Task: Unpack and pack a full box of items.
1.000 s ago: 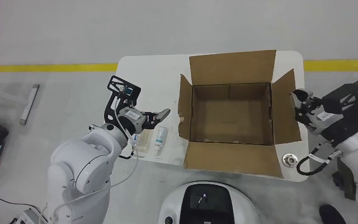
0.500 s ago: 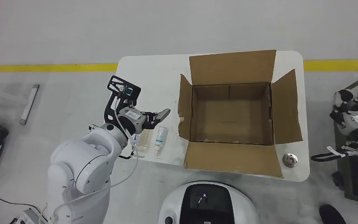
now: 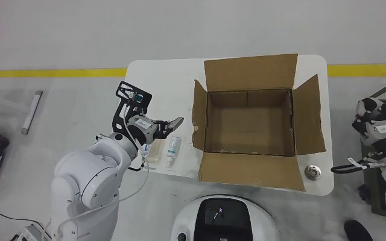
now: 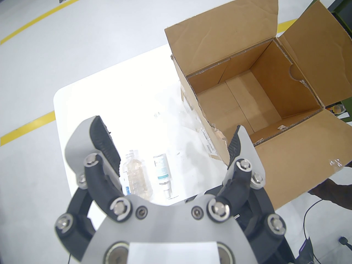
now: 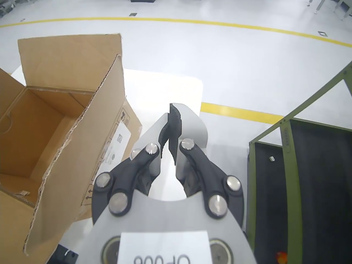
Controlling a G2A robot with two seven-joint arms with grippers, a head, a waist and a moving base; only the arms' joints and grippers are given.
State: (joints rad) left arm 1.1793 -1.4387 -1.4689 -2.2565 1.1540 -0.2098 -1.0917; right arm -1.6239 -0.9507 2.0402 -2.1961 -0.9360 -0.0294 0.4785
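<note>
Right end effector (image 5: pixel 172 118) has withdrawn beyond the white-labelled box (image 3: pixel 248 131).

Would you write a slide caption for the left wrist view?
Open left tool over a clear bottle and a spray bottle on the table, beside the empty box.

In the top view, the right arm (image 3: pixel 369 115) is cut by the right edge of the picture. A clear bottle (image 4: pixel 137 174) lies on the worktop (image 4: pixel 110 97) left of the box (image 4: pixel 247 91), and its near end is hidden behind the left gripper (image 4: pixel 167 127). The print on the small white bottle (image 4: pixel 161 166) beside it is too small to read. A small round thing (image 3: pixel 312 172) sits at the near right corner of the worktop; I cannot tell what it is. In the right wrist view, the box and the green frame (image 5: pixel 292 179) are cut by the picture's edge. A blurred orange spot (image 5: pixel 279 256) in that frame is not clear.
</note>
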